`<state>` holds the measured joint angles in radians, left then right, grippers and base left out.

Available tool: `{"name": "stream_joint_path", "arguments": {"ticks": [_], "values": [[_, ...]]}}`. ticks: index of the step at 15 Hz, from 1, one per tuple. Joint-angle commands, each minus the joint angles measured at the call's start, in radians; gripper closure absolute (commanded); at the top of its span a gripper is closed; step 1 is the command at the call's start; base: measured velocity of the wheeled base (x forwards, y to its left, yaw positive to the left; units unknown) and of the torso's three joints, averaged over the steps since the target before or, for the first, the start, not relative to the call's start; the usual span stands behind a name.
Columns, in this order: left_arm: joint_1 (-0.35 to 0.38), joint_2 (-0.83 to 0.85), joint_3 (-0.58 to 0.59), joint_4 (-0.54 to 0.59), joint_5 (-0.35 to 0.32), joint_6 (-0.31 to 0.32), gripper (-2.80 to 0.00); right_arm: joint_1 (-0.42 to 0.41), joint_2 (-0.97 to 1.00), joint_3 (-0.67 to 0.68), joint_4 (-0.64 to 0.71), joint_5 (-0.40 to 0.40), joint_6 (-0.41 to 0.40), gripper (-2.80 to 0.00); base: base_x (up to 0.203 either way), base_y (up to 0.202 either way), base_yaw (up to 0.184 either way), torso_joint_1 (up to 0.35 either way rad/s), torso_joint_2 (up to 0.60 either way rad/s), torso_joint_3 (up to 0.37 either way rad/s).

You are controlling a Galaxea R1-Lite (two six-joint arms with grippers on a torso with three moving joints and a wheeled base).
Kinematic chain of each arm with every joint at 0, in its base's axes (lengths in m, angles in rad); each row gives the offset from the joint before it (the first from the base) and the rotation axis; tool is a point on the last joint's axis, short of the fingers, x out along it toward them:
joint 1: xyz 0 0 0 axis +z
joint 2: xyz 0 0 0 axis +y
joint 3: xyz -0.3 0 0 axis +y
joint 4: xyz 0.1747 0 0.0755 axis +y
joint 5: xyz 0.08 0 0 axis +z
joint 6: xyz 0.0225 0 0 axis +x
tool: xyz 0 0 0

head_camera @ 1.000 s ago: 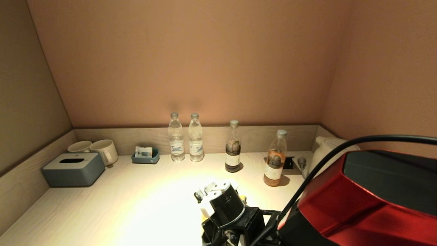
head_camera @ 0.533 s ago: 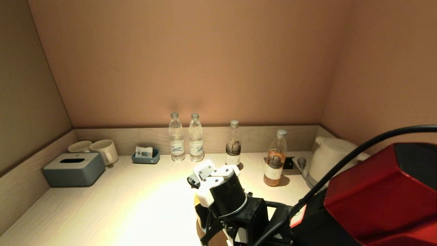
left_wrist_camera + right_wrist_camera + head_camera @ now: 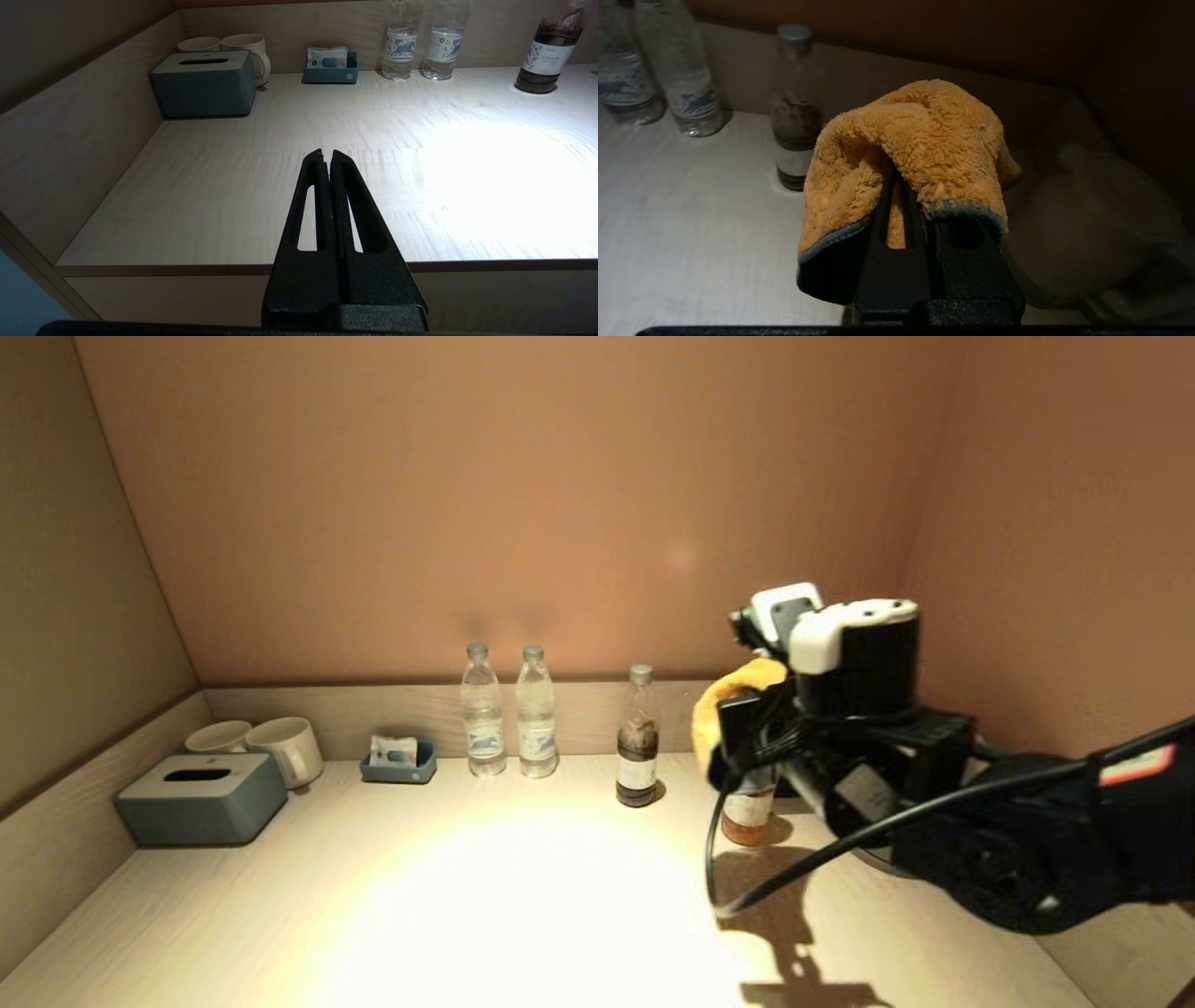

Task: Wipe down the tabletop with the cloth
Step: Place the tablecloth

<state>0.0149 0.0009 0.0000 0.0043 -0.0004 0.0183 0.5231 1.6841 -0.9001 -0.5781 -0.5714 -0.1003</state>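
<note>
My right gripper (image 3: 724,728) is raised well above the back right of the tabletop (image 3: 448,887), in front of the orange-drink bottle. It is shut on the orange cloth (image 3: 719,709), which drapes over its fingers; in the right wrist view the cloth (image 3: 920,149) shows its dark grey edging and hides the fingertips of that gripper (image 3: 903,184). My left gripper (image 3: 326,156) is shut and empty, parked just off the tabletop's (image 3: 280,196) front edge; it does not show in the head view.
Along the back stand two water bottles (image 3: 509,709), a dark-drink bottle (image 3: 639,737) and an orange-drink bottle (image 3: 747,807) behind my right arm. A grey-blue tissue box (image 3: 201,798), two mugs (image 3: 271,747) and a small blue tray (image 3: 400,761) sit at the back left. Walls close three sides.
My right arm has swung from the front middle of the tabletop up and to the right, lifting the cloth clear of the surface to in front of the orange-drink bottle.
</note>
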Motion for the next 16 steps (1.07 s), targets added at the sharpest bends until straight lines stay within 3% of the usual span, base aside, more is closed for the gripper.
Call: {"name": "stream_joint_path", "arguments": {"ticks": [1,3,6,11,13,16], "values": [[0.0,0.001,0.0,0.0,0.0,0.0,0.0,-0.113,-0.098,0.007,-0.003,-0.02,-0.005,0.0,0.0,0.0,0.0,0.0,0.0,0.0],[0.0,0.001,0.0,0.0,0.0,0.0,0.0,-0.26,-0.129,0.015,-0.003,-0.019,-0.002,0.0,0.0,0.0,0.0,0.0,0.0,0.0],[0.0,0.001,0.0,0.0,0.0,0.0,0.0,-0.38,-0.137,0.079,-0.023,-0.023,0.024,0.0,0.0,0.0,0.0,0.0,0.0,0.0],[0.0,0.001,0.0,0.0,0.0,0.0,0.0,-0.417,-0.126,0.192,-0.028,-0.028,0.155,0.0,0.0,0.0,0.0,0.0,0.0,0.0],[0.0,0.001,0.0,0.0,0.0,0.0,0.0,-0.417,-0.113,0.266,-0.023,-0.029,0.259,0.0,0.0,0.0,0.0,0.0,0.0,0.0],[0.0,0.001,0.0,0.0,0.0,0.0,0.0,-0.417,-0.104,0.297,-0.008,-0.027,0.3,0.0,0.0,0.0,0.0,0.0,0.0,0.0]]}}
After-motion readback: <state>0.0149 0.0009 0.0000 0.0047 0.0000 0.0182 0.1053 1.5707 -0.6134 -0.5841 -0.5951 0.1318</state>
